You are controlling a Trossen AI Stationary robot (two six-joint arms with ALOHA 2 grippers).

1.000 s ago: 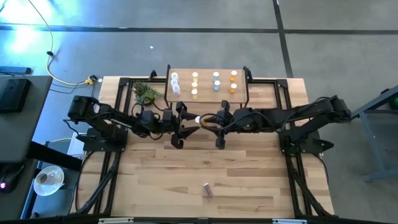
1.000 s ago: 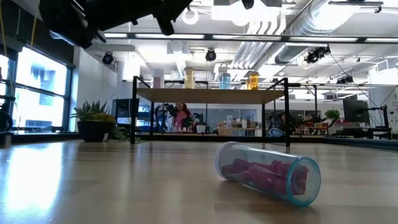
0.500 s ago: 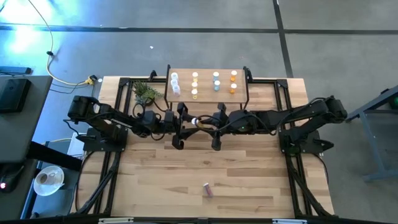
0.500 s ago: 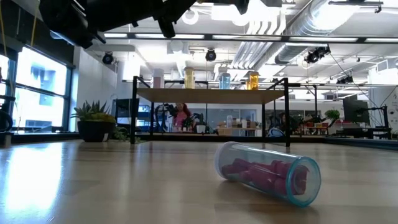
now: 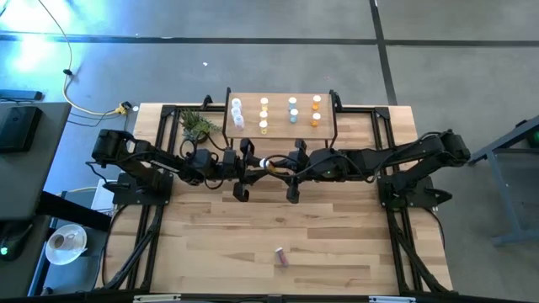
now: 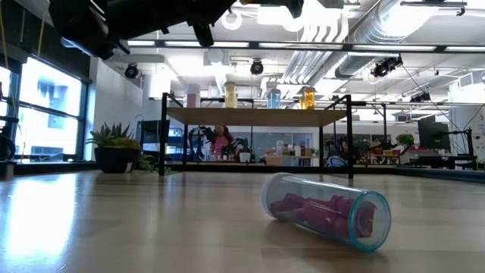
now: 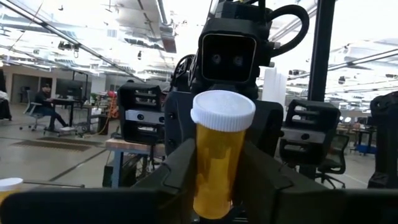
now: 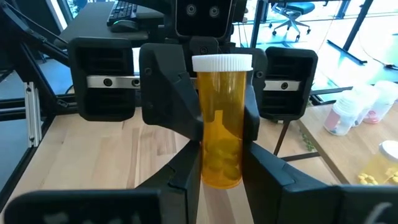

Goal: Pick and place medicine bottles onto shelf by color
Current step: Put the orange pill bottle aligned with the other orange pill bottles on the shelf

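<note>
Orange pill bottle, white-capped and upright, is clamped by both the left gripper and right gripper above the table, near the shelf.

Potted plant beside table edge

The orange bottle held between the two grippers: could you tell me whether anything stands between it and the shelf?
Nothing visible does. The orange bottle, gripped by both the left gripper and right gripper, sits just in front of the shelf.
</note>
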